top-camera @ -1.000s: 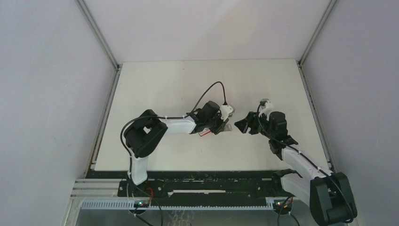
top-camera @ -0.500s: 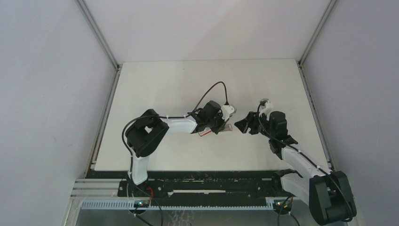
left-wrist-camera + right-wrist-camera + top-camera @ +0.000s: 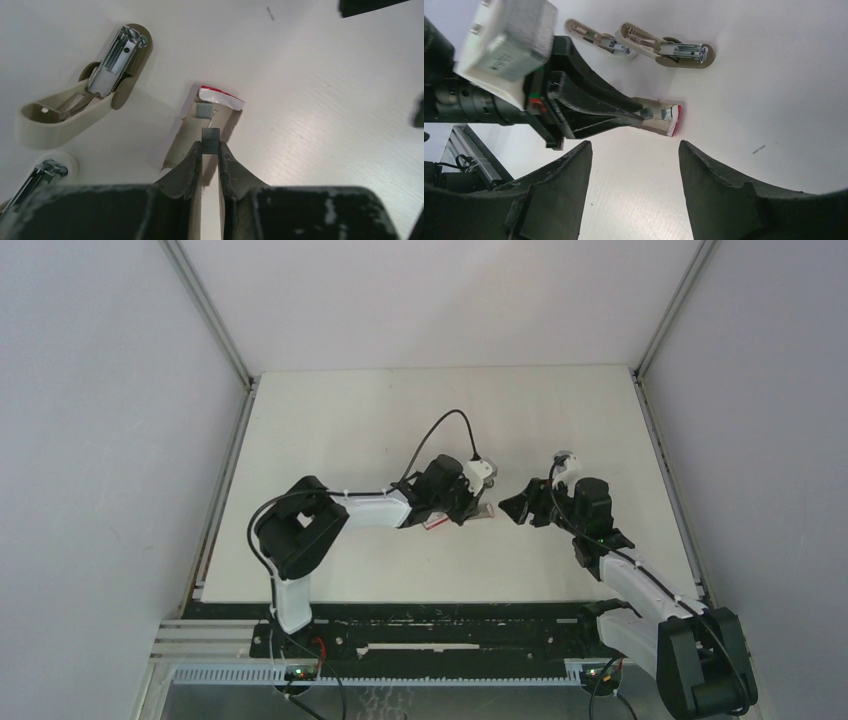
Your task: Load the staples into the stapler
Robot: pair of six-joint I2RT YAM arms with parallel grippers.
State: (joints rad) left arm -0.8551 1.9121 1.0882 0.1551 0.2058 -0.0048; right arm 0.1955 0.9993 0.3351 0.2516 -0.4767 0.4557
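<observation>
My left gripper (image 3: 210, 146) is shut on a small grey block of staples (image 3: 210, 139) and holds it just above the opened red-and-white box (image 3: 220, 98). A second grey staple block (image 3: 204, 110) lies in that box. The stapler (image 3: 111, 70) lies opened out at the upper left of the left wrist view, beige with its metal magazine showing. It also shows in the right wrist view (image 3: 664, 50). My right gripper (image 3: 635, 146) is open and empty, a short way from the box (image 3: 670, 119). In the top view the left gripper (image 3: 474, 508) and right gripper (image 3: 515, 508) face each other.
A second beige-and-metal stapler part (image 3: 46, 171) lies at the lower left of the left wrist view and beside the first in the right wrist view (image 3: 596, 39). A small dark mark (image 3: 759, 149) is on the white table (image 3: 360, 420). Grey walls (image 3: 100, 440) flank the table.
The left arm has risen slightly, its gripper now shut on the staples. The right arm has barely moved.
</observation>
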